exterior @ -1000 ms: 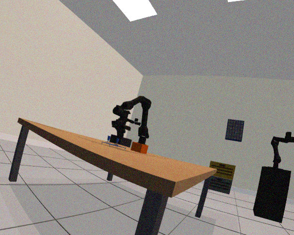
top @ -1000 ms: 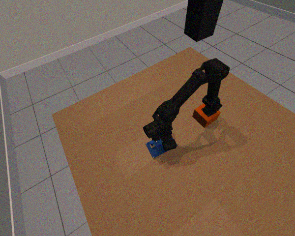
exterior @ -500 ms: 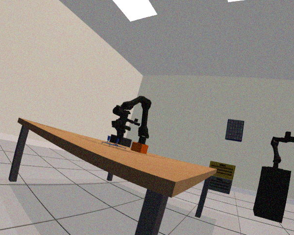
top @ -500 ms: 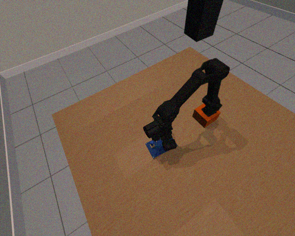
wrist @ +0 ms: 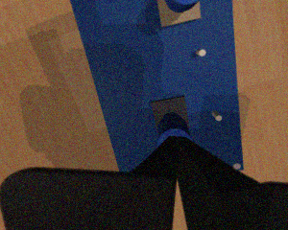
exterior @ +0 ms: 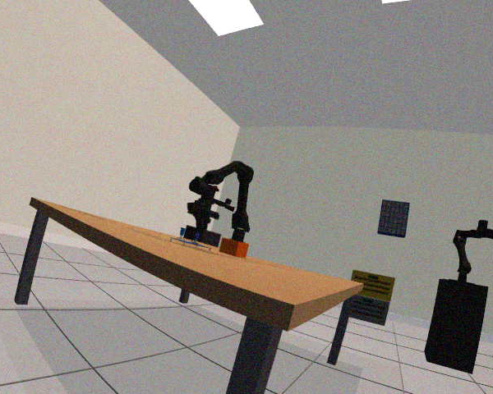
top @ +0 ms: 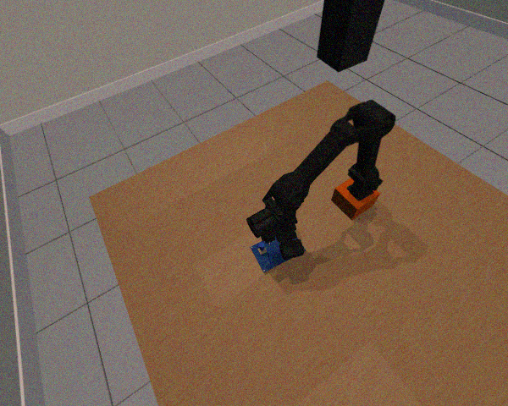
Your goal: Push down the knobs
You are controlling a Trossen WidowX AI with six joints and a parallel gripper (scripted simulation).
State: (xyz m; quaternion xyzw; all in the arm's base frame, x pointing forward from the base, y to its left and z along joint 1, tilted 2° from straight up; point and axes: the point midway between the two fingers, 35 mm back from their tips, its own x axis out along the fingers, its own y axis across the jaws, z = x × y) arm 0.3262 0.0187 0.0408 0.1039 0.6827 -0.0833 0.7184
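See a thin, flat circuit board point(top: 262, 260) point(exterior: 202, 245) point(wrist: 125, 72), matte blue and four-sided. On it, see two round blue knobs: far knob point(exterior: 181, 231) point(wrist: 180, 4) and near knob point(exterior: 196, 236) point(wrist: 174, 133), with greyish square parts under them. Notice also small pale round-headed pins point(wrist: 202, 53) and, below, wood-like grain of the brown table point(top: 201, 192) point(exterior: 153, 245) point(wrist: 269, 48).

For the place of the board, look inward from the table's left edge in top view, well apart from its left corner. Find it under the black gripper point(top: 275, 239) point(exterior: 199, 233) point(wrist: 176, 137), with the fingertips over the near knob. Find this gripper closed, tips together, without any thing pinched. Cannot tell from here if pressing on the knob, or if either knob is fully down.

In exterior view, can see the short legs point(exterior: 209, 249) below the board; cannot see them in top view. In wrist view, can see both knobs from above, the far one cut by the upper picture edge.
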